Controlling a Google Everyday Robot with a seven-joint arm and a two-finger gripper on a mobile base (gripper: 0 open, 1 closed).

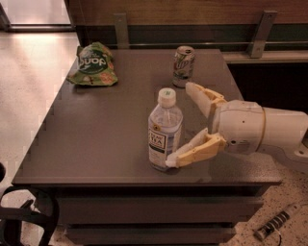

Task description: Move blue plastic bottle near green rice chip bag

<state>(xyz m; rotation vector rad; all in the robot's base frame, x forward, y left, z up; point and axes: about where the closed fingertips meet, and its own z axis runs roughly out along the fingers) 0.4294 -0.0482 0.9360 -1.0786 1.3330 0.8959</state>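
The jaws of the gripper (180,126) are spread wide. It comes in from the right edge of the desk (101,129). The lower finger (195,151) reaches the foot of the blue plastic bottle (163,132), and I cannot tell if it touches. The upper finger stands apart, behind and to the right of the bottle, so nothing is pinched. The bottle stands upright near the front edge, a little right of the middle. Its long axis is vertical, the pale cap (167,96) points up, and the label (157,141) faces the front. The plastic is clear, but how full it is I cannot tell. Behind it, near the back edge, a silver-green can (183,66) stands upright. The green rice chip bag (93,66) lies flat at the back left corner, well apart from the bottle. The desk top is dark, flat and matte. A wooden wall (192,9) runs behind it, and a light speckled floor (24,96) is at the left.
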